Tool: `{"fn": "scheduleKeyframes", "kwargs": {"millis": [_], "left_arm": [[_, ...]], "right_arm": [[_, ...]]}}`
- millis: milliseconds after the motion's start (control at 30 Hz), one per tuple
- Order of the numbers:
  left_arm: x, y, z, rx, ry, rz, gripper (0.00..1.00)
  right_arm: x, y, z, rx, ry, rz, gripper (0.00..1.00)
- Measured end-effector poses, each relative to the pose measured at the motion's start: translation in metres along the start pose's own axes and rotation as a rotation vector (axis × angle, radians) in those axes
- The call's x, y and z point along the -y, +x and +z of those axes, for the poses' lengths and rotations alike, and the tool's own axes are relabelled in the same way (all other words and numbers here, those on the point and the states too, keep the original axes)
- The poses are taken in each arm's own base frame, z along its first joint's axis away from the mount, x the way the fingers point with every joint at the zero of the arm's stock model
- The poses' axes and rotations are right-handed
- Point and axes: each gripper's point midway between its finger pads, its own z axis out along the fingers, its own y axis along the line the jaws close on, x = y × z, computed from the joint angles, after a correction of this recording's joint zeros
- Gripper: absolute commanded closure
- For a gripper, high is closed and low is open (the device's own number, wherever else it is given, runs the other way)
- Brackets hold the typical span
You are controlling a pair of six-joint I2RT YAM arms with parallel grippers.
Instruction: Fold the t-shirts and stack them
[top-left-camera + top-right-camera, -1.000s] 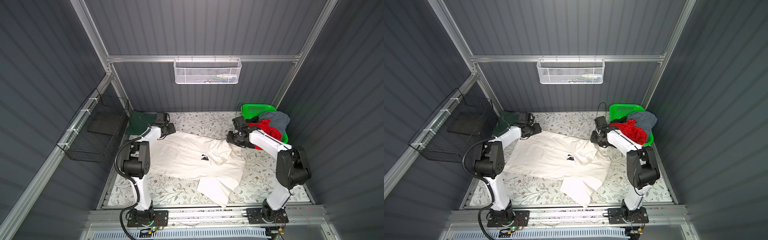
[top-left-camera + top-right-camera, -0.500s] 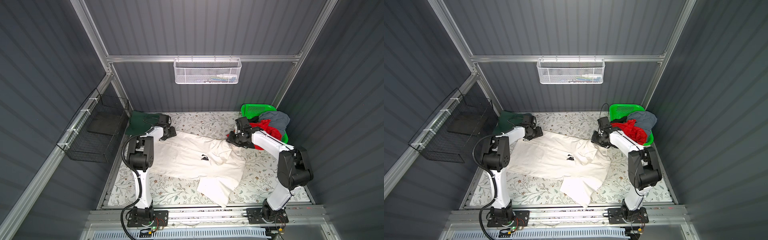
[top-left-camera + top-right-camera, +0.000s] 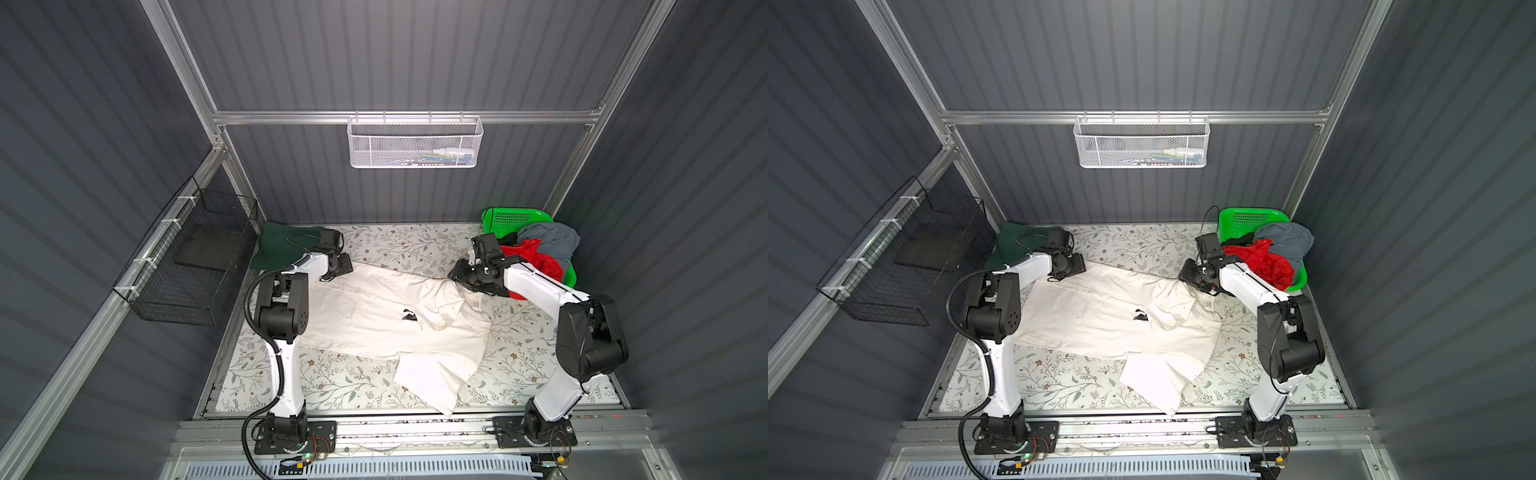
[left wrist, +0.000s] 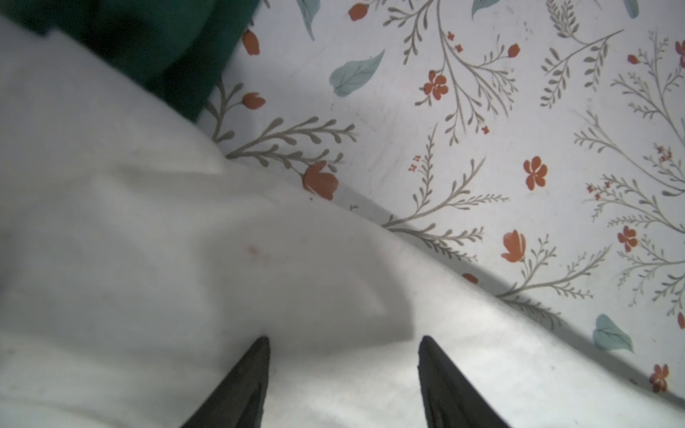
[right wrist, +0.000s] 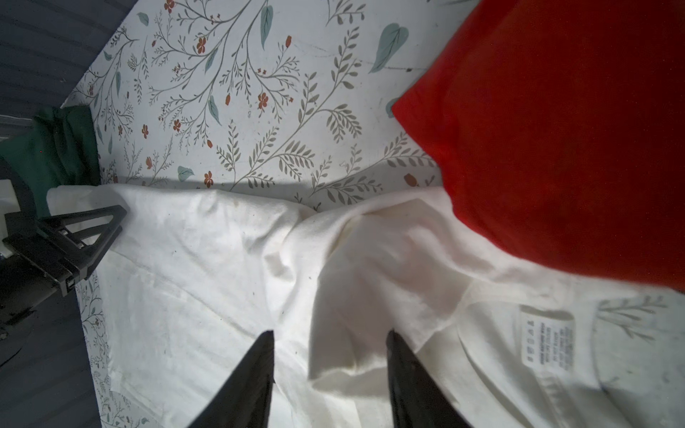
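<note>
T-shirts: five in all. One big off-white t-shirt (image 3: 365,316) lay spread in the middle of the flowery table (image 3: 395,245). One dark green t-shirt (image 3: 274,245) sat in the far left corner. One red t-shirt (image 3: 536,257), one grey-blue t-shirt (image 3: 552,241) and one black t-shirt (image 3: 510,239) were piled in the one green basket (image 3: 515,216). Two grippers were low over the white one's far edge: the left gripper (image 4: 343,338) and the right gripper (image 5: 330,332) both had fingers apart, holding nothing

We log left arm (image 3: 287,374) and right arm (image 3: 536,286): white link shells, black joint housings. A black ribbed cable hose (image 3: 248,301) runs beside the left. The left gripper (image 4: 343,339) has dark wedge-shaped fingers (image 4: 241,389).
</note>
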Motion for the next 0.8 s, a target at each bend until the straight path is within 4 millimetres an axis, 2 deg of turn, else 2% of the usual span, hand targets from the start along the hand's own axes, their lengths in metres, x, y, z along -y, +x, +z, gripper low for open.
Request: {"fn": "scheduleKeyframes", "kwargs": {"millis": [333, 433, 667, 800], "left_arm": [[-0.001, 0.000, 0.000, 0.002, -0.005, 0.000, 0.35], [-0.001, 0.000, 0.000, 0.003, -0.007, 0.000, 0.35], [-0.005, -0.002, 0.000, 0.003, -0.009, -0.007, 0.34], [-0.017, -0.006, 0.000, 0.007, -0.021, -0.033, 0.38]], "right_arm": [[0.009, 0.007, 0.022, -0.048, 0.025, 0.023, 0.53], [0.011, 0.009, 0.027, -0.060, 0.028, 0.039, 0.62], [0.013, 0.004, 0.028, -0.035, 0.038, 0.036, 1.00], [0.020, 0.001, 0.026, -0.016, 0.084, 0.017, 1.00]]}}
